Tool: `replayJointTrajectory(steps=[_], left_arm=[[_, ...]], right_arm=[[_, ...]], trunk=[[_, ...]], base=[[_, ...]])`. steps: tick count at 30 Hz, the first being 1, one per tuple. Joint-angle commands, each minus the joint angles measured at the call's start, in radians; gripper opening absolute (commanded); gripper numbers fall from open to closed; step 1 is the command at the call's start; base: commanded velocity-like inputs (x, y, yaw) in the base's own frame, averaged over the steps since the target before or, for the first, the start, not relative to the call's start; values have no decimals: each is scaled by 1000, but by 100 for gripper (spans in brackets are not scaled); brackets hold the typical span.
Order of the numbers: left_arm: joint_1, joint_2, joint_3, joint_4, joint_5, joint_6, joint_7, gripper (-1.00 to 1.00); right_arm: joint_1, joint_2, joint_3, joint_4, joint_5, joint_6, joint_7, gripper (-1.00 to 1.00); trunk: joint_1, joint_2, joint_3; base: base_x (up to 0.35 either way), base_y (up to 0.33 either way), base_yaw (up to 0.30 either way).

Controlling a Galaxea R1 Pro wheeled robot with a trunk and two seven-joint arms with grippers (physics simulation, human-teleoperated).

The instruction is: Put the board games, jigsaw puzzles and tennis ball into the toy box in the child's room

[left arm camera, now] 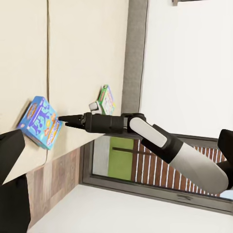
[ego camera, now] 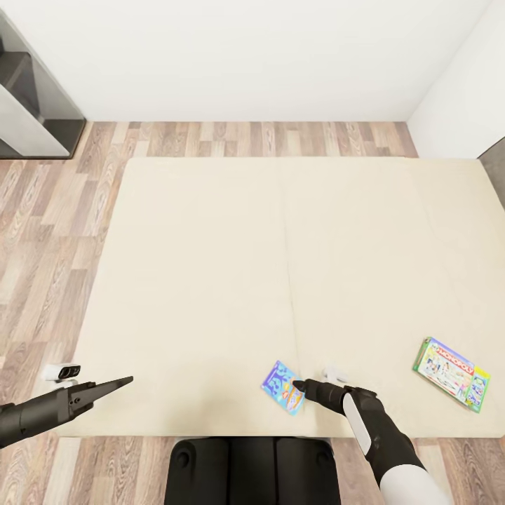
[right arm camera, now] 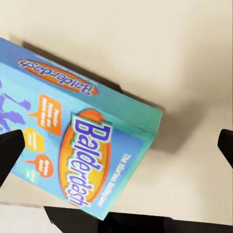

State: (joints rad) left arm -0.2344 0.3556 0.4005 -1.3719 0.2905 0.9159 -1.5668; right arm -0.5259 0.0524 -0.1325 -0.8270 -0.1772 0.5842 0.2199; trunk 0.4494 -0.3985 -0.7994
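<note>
Two board games lie on the cream bed [ego camera: 210, 280] near its front edge. The blue Balderdash carton [ego camera: 283, 387] [right arm camera: 82, 145] [left arm camera: 40, 121] lies flat, tilted. My right gripper [ego camera: 298, 384] [right arm camera: 116, 150] [left arm camera: 63, 118] hovers at its right edge, open, with one fingertip [right arm camera: 9, 153] over the carton and the other [right arm camera: 225, 145] over bare bed. A green-bordered Monopoly carton [ego camera: 452, 374] [left arm camera: 107, 99] lies further right. My left gripper [ego camera: 126, 381] [left arm camera: 119, 145] is open with nothing in it, over the bed's front left corner.
Wood-plank floor [ego camera: 49, 245] runs along the bed's left and far sides. A dark grey shelf unit [ego camera: 35, 105] stands at the far left against the white wall. The small white object [ego camera: 63, 371] by the bed's left edge is my left wrist camera. My base [ego camera: 252, 470] touches the bed's front.
</note>
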Motion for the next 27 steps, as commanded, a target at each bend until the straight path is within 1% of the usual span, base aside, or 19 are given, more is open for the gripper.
replayJointTrajectory(steps=[1, 15, 27], left_arm=[[0, 0, 0, 0, -1, 11, -4, 100], [0, 0, 0, 0, -1, 11, -4, 100], [0, 0, -1, 0, -1, 11, -4, 100]], right_arm=[[0, 1, -5, -1, -1, 7, 4, 100], [0, 1, -4, -1, 0, 6, 4, 100], [0, 1, -2, -1, 0, -12, 4, 100]], trunk=[[1, -2, -1], [1, -2, -2], [1, -2, -2]], base=[[0, 106, 0], [0, 46, 0], [0, 30, 0]])
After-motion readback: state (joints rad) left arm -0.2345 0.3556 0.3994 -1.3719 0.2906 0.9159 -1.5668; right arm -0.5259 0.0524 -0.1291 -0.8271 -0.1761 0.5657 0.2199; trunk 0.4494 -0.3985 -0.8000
